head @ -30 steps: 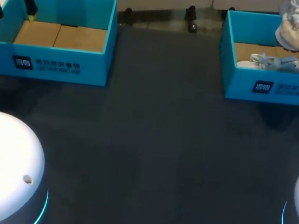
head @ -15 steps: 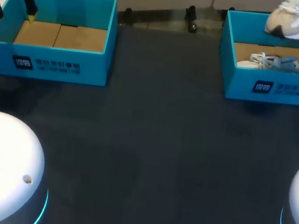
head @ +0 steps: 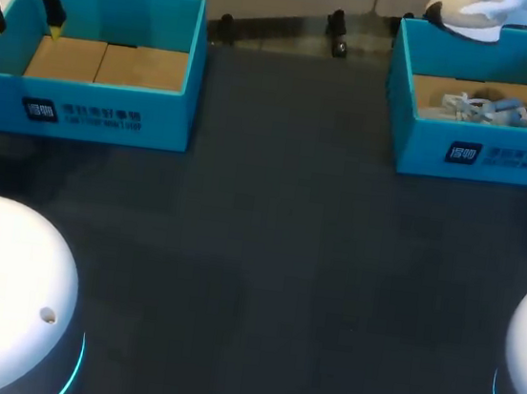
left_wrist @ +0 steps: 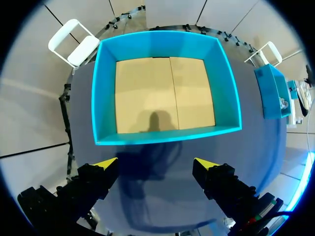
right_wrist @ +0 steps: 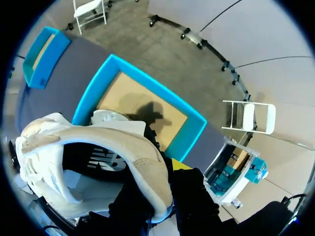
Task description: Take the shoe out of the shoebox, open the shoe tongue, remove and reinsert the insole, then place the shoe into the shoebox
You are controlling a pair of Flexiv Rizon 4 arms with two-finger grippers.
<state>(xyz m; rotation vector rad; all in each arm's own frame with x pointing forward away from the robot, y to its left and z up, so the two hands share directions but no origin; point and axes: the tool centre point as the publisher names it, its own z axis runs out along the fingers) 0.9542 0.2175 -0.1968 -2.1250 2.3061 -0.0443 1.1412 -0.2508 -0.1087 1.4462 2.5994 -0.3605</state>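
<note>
Our right gripper (right_wrist: 168, 171) pinches the white sneaker (right_wrist: 98, 152) by the side of its collar: one finger is inside the opening, the other, with its yellow tip showing, presses from outside. The shoe hangs in the air with its opening turned up toward the wrist camera. Under it is the right blue shoebox (head: 481, 152). In the head view the sneaker is at the top edge, over the back wall of this box and near its left corner, and it touches nothing. The gripper itself does not show there.

Inside the right box a second shoe (head: 490, 111), pale with grey and blue parts, lies on its side on the cardboard floor, close to the front wall.

Our left gripper (left_wrist: 155, 164) is spread wide and holds nothing. Its two yellow tips stand well apart above the dark table (head: 266, 255), just outside one wall of the left blue shoebox (left_wrist: 98, 98). In the head view it is over the left end of this box. This box has only its brown cardboard floor to show
</note>
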